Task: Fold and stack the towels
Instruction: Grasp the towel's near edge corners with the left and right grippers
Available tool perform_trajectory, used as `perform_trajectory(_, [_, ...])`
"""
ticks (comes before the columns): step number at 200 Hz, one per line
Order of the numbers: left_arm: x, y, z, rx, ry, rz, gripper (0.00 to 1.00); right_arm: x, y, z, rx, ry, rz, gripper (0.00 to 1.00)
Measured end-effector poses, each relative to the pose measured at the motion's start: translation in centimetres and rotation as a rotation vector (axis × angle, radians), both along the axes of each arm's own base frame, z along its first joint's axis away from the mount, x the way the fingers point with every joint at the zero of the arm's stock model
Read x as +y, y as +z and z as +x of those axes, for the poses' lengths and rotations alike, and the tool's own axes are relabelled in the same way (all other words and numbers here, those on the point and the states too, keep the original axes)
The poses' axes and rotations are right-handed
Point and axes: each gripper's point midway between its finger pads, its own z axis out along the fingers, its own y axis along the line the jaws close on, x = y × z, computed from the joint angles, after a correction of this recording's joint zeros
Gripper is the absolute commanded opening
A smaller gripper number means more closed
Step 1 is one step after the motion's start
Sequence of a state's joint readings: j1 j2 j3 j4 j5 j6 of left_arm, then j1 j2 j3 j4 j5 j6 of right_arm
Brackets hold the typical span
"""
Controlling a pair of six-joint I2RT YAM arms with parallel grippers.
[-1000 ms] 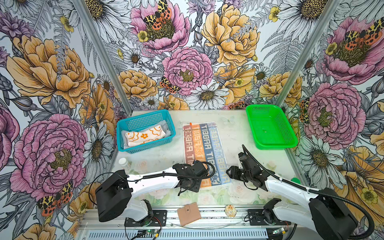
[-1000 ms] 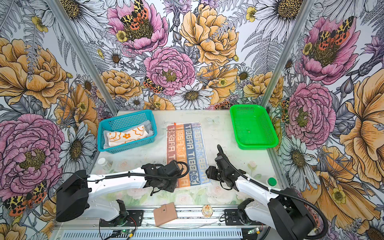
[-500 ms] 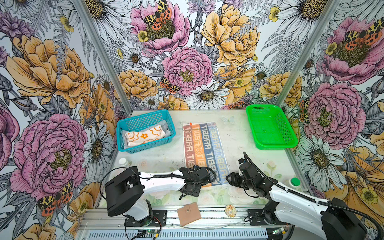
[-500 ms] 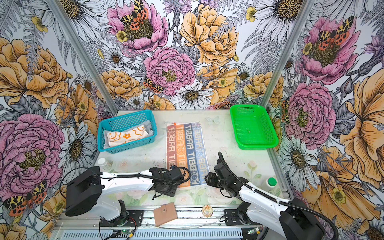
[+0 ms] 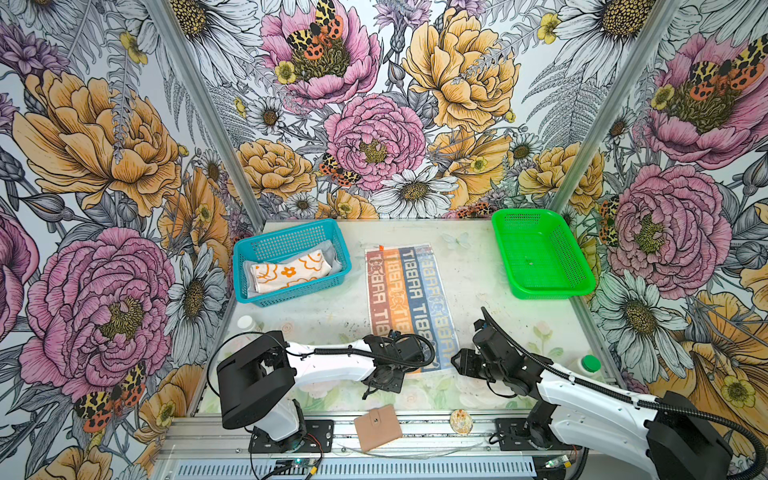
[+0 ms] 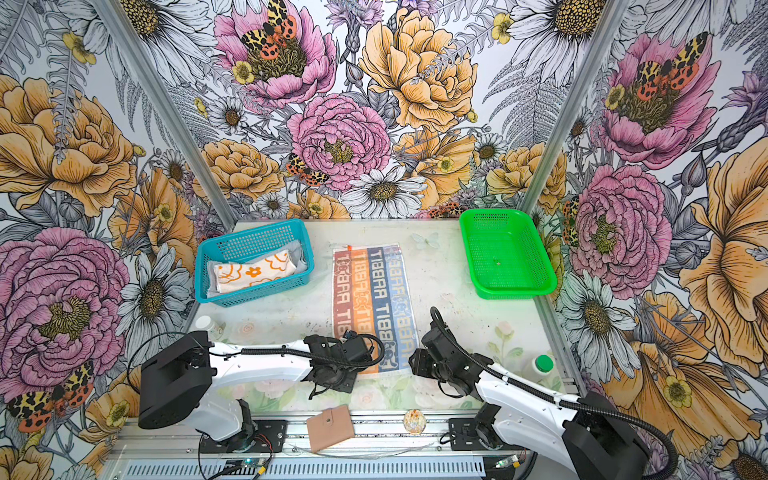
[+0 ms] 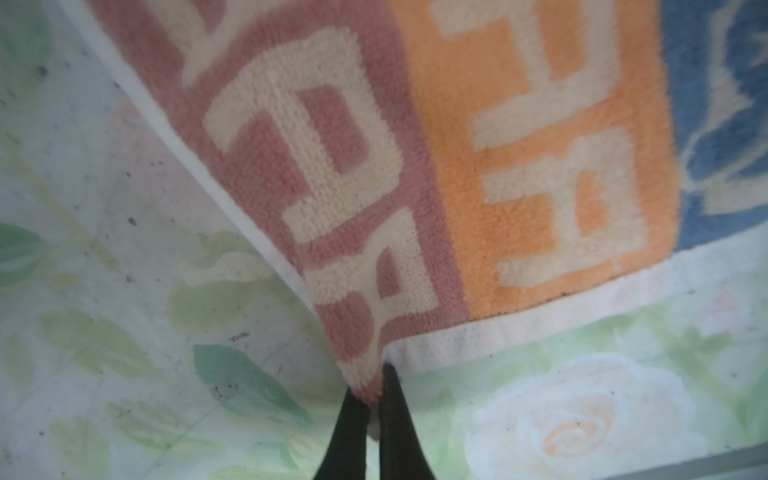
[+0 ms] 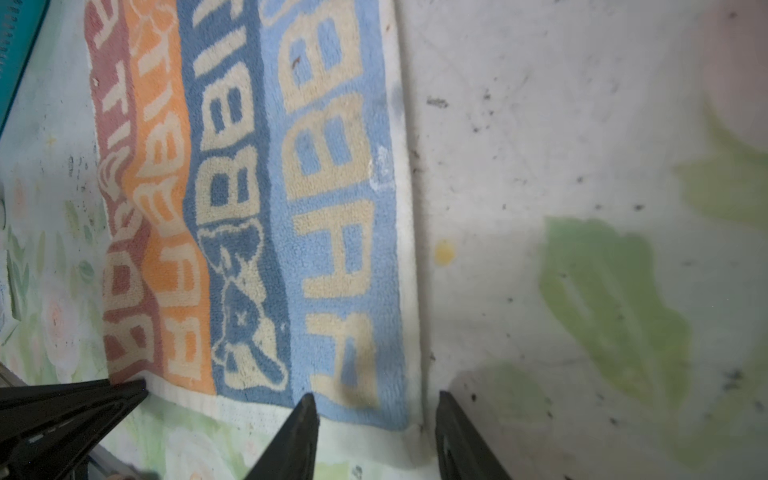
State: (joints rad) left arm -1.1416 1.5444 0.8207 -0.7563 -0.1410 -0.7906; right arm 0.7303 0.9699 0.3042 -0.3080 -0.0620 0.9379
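Observation:
The lettered towel (image 5: 409, 305) (image 6: 374, 305) lies flat in the middle of the table, striped rust, orange and blue. My left gripper (image 7: 376, 390) (image 5: 386, 372) is shut on its near left corner, and the cloth rises into the pinch. My right gripper (image 8: 375, 399) (image 5: 457, 361) is open at the near right corner, with one fingertip over the light blue stripe and the other over bare table. The orange-and-cream flowered towel (image 5: 291, 272) lies folded in the blue basket (image 5: 286, 237) on top of the grey towel (image 5: 337, 259).
An empty green basket (image 5: 540, 291) stands at the back right. A tan wallet (image 5: 377, 426) and a small round object (image 5: 460, 420) lie on the front rail. A green-capped bottle (image 5: 590, 363) stands at the right edge and a white-capped one (image 5: 245, 322) at the left.
My left gripper has closed on the towel's near left corner. Both grippers have come toward the towel's near edge, the right one settling at the near right corner.

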Motion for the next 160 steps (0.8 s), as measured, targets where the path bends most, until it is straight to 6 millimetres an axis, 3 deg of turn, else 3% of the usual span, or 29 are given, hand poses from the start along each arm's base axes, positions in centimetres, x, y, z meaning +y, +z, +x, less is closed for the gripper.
perform_trajectory(49, [0.0, 0.0, 0.0, 0.0, 0.0, 0.0, 0.01, -0.7, -0.4, -0.7, 0.03, -0.012, -0.034, 0.41])
perform_trajectory(160, [0.0, 0.0, 0.0, -0.001, -0.002, 0.0, 0.0, 0.4, -0.6, -0.5, 0.075, 0.031, -0.096, 0.27])
